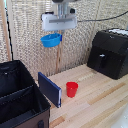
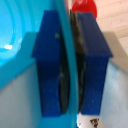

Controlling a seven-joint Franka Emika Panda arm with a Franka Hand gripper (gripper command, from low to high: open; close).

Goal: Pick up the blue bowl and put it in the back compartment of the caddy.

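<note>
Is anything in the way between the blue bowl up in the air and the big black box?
Nothing visible blocks it. The gripper holds the small round blue plastic bowl high above the table, and the black soft-sided caddy sits open-topped below, toward the exterior view's left.

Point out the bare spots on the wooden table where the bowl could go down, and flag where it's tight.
Free: the wooden table between the red cup and the black appliance, and toward the exterior view's lower right. Both caddy compartments look empty. Crowded: the strip where the blue panel stands between caddy and cup. The gripper holds the blue bowl aloft.
</note>
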